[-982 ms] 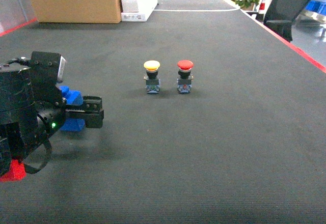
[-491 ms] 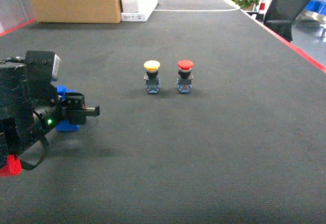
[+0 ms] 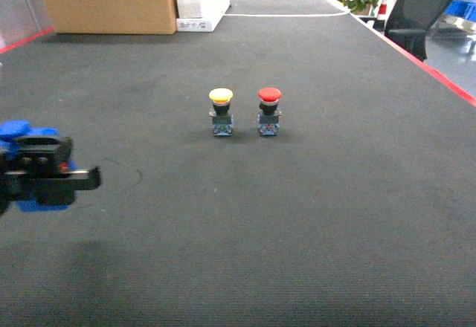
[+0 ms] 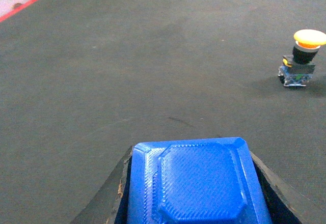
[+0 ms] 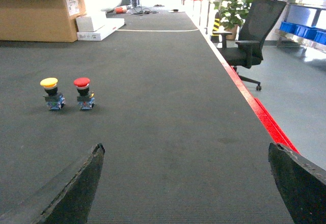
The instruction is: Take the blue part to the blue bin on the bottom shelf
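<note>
The blue part (image 4: 196, 183), a ribbed blue plastic block with an octagonal raised face, fills the bottom of the left wrist view between two black fingers (image 4: 109, 203). My left gripper (image 4: 191, 155) is shut on it. From the head camera this gripper (image 3: 83, 178) sits at the far left edge above the dark mat, with blue (image 3: 16, 128) showing above and below it. My right gripper (image 5: 186, 183) is open over bare mat and holds nothing. Blue bins (image 5: 299, 28) stand on a steel rack beyond the table's right edge. Whether that tier is the bottom shelf cannot be told.
A yellow push-button (image 3: 221, 111) and a red push-button (image 3: 268, 111) stand side by side mid-table. A cardboard box (image 3: 104, 0) and a white box (image 3: 201, 9) sit at the far end. A red strip (image 5: 265, 119) marks the right edge, with an office chair (image 5: 252, 30) beyond.
My left arm has drawn back to the left edge of the head view, carrying the blue part with it. The two push-buttons have not moved.
</note>
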